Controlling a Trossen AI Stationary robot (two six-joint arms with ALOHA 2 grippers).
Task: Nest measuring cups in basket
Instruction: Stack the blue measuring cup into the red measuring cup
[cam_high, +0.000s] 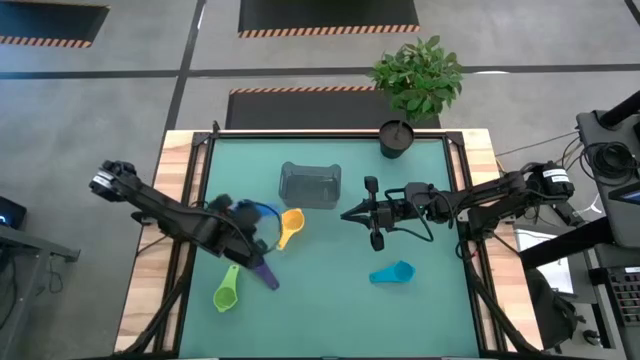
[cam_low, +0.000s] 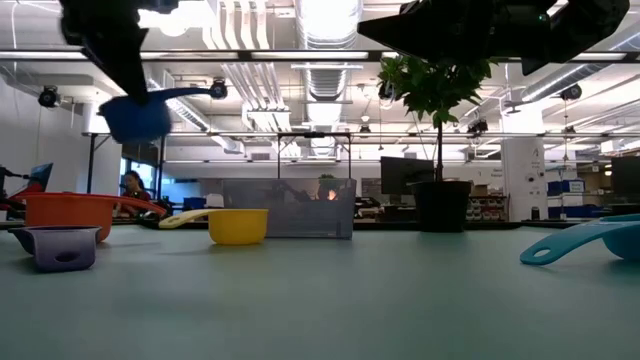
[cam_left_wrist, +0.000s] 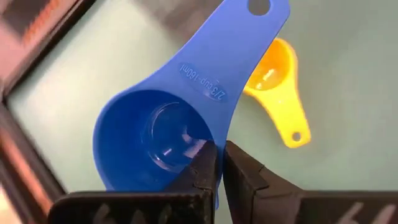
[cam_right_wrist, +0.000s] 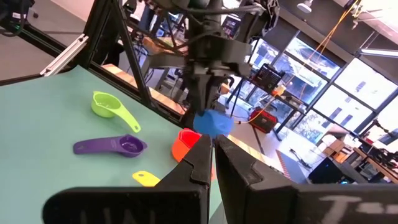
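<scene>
Left wrist view: my left gripper (cam_left_wrist: 217, 163) is pinching the blue cup (cam_left_wrist: 155, 140), lifted near the basket (cam_high: 310, 185); handle reading "2/3 cup 160ml". My right gripper (cam_right_wrist: 212, 149) is hanging closed, empty, beside it.

The left gripper (cam_low: 118, 62) hangs well above the table (cam_low: 330, 300), pinched closed on the rim of the blue cup (cam_low: 140, 115), whose handle juts out sideways from the bowl. Directly beneath it stand the red-orange cup (cam_low: 68, 210) and, nearer the camera, the purple cup (cam_low: 58, 246). Off to the side of the gripper sits the yellow cup (cam_low: 238, 225), just in front of the grey basket (cam_low: 290, 207). Farther along are a potted plant (cam_low: 440, 150) and the cyan cup (cam_low: 590, 240).
</scene>
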